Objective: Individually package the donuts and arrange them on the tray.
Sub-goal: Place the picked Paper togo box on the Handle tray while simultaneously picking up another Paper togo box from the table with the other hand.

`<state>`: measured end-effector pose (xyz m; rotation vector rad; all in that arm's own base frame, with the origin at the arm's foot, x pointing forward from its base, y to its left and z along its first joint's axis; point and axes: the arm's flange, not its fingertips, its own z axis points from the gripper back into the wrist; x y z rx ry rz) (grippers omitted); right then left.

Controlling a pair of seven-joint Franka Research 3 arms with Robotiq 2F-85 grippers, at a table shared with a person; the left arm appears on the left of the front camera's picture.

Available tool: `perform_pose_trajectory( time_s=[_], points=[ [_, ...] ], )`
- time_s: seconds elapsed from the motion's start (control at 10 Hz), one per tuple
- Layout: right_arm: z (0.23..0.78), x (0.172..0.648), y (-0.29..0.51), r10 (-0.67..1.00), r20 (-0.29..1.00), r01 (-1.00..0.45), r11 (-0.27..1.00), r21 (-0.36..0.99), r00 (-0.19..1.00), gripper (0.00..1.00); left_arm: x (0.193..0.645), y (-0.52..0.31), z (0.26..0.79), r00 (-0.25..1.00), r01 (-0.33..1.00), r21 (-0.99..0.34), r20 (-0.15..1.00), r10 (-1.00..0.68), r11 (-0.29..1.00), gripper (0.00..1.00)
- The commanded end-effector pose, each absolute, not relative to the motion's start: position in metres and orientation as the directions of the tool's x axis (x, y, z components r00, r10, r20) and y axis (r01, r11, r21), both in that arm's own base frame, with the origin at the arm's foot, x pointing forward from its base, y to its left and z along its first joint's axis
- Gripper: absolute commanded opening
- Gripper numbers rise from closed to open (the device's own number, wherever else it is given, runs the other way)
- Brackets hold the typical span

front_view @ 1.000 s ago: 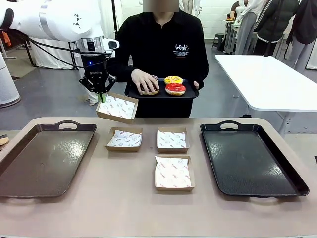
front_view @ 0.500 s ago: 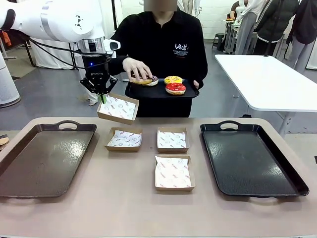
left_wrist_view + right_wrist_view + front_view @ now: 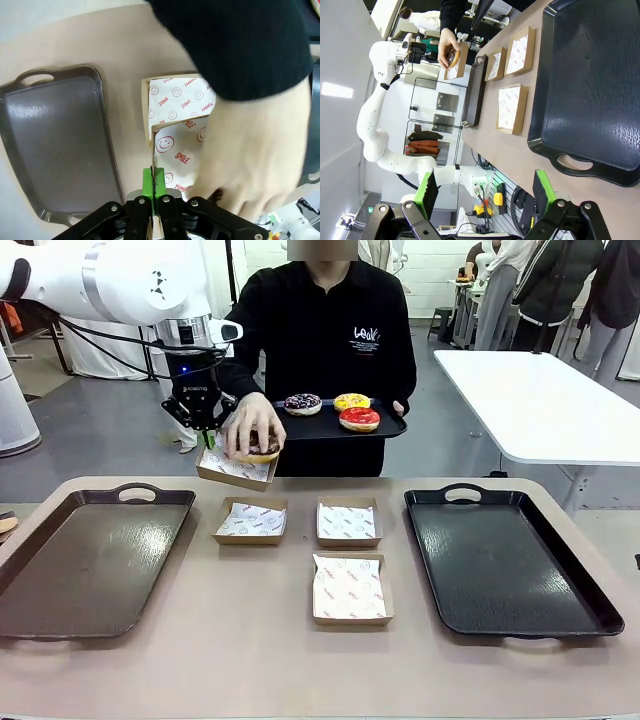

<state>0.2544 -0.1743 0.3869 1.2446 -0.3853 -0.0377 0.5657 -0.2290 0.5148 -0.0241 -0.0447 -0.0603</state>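
My left gripper (image 3: 207, 436) hangs above the table's far edge, shut on the rim of a paper-lined cardboard box (image 3: 234, 469). In the left wrist view its green fingertips (image 3: 154, 181) pinch the thin box wall. The person's hand (image 3: 250, 428) presses the chocolate-brown donut (image 3: 260, 451) into that box. The other hand holds a small black tray (image 3: 336, 426) with the purple donut (image 3: 302, 403), yellow donut (image 3: 351, 401) and red donut (image 3: 359, 419). My right gripper (image 3: 485, 192) stands open clear of the black tray (image 3: 590, 90), pointing nearly level, holding nothing.
Three lined boxes lie mid-table: one at the back left (image 3: 251, 520), one at the back right (image 3: 348, 522) and one nearer (image 3: 349, 589). A brown tray (image 3: 60, 585) lies on the left and a large black tray (image 3: 510, 565) on the right. A white table (image 3: 540, 400) stands behind.
The person's hand lifted the chocolate-brown donut off the small tray and brought it down into the box I hold. My left gripper and the box stayed put.
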Motion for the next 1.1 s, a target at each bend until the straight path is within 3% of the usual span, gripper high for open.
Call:
perform_pose_trajectory(
  time_s=[0.0, 1.0],
  points=[
    [0.3877, 0.254, -0.1746, -0.24, 0.269, -0.185, 0.322, 0.928, 0.933, 1.0, 0.5642, -0.2298, 0.5147, 0.998, 0.042, -0.026, 0.043, -0.041, 0.999, 0.0],
    [0.3877, 0.254, -0.1746, -0.24, 0.269, -0.185, 0.322, 0.928, 0.933, 1.0, 0.5642, -0.2298, 0.5147, 0.998, 0.042, -0.026, 0.043, -0.041, 0.999, 0.0]
  ],
)
